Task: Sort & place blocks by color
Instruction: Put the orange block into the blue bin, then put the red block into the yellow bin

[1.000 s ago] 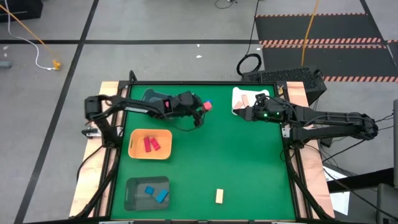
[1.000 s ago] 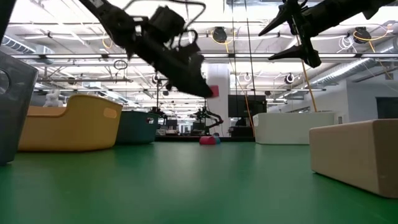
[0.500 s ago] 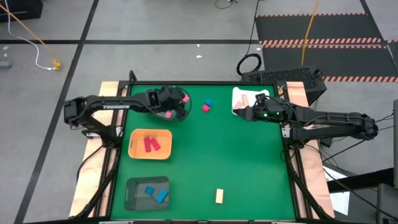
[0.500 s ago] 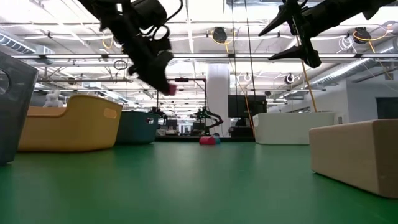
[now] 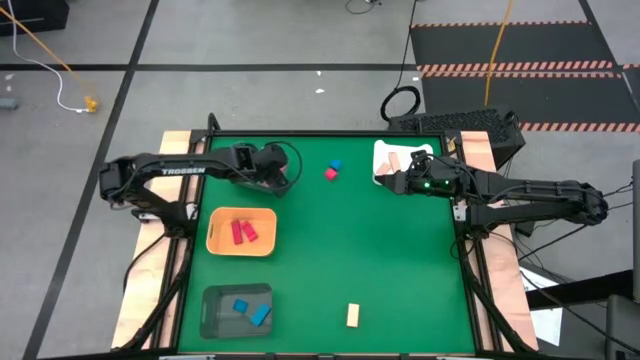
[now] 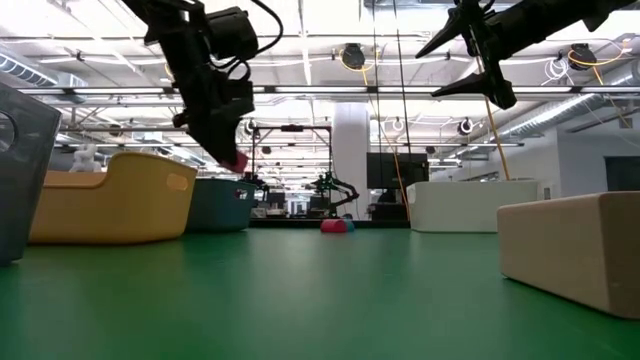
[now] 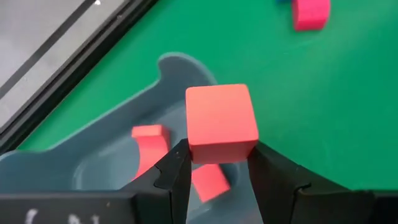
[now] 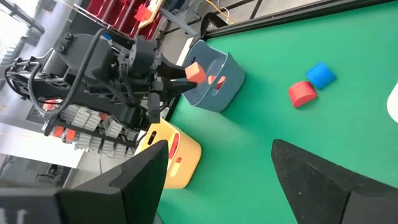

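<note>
Green felt covers the worktop, and up at its far left the left gripper has its fingers pinched on a red block, holding it in the air above a grey-blue tray. Two more red pieces sit inside that tray, as the left wrist view shows. Out on the felt beyond it, a red block and a blue block lie touching each other near the far edge. Closer in on the left, the orange tray holds two red blocks side by side, and the dark grey tray at the near left corner has two blue blocks. One tan block rests alone near the front edge. Over on the right, the right gripper hangs partly open, holding nothing, beside the white tray at the far right, where a pale block lies.
</note>
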You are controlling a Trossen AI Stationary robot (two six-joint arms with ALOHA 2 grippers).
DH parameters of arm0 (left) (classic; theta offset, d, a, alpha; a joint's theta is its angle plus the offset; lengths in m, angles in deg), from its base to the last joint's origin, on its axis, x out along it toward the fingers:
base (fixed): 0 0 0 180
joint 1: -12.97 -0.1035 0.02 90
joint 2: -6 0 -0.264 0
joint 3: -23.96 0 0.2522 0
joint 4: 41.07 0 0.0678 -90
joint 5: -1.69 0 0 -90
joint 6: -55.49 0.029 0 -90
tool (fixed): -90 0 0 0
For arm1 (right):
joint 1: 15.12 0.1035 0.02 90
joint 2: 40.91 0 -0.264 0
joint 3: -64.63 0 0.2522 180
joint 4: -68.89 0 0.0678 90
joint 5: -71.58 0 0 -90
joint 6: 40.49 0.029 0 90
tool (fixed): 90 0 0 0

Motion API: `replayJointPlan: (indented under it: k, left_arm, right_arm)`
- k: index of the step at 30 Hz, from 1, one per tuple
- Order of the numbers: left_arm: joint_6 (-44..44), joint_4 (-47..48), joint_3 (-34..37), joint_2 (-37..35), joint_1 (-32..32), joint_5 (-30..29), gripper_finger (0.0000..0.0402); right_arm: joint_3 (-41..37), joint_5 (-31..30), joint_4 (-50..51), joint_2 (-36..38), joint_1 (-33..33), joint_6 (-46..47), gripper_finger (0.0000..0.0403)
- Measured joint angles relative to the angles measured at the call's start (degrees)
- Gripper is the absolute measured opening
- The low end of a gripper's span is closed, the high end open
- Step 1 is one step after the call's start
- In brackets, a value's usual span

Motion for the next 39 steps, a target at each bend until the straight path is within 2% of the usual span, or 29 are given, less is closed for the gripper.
replayJointPlan:
  k: [12, 25, 39]
  left_arm:
    - [-3.1, -7.6, 12.6, -9.9, -3.7, 0.0, 0.0138]
    - [-6.9, -17.8, 19.5, -9.9, -5.8, 1.8, 0.014]
    - [-9.0, -22.9, 20.6, -9.9, -5.8, 1.9, 0.0222]
  right_arm:
    - [0.0, 0.0, 0.0, 0.0, 0.0, 0.0, 0.0279]
    - [0.0, 0.0, 0.0, 0.0, 0.0, 0.0, 0.0279]
    - [0.0, 0.0, 0.0, 0.0, 0.0, 0.0, 0.0279]
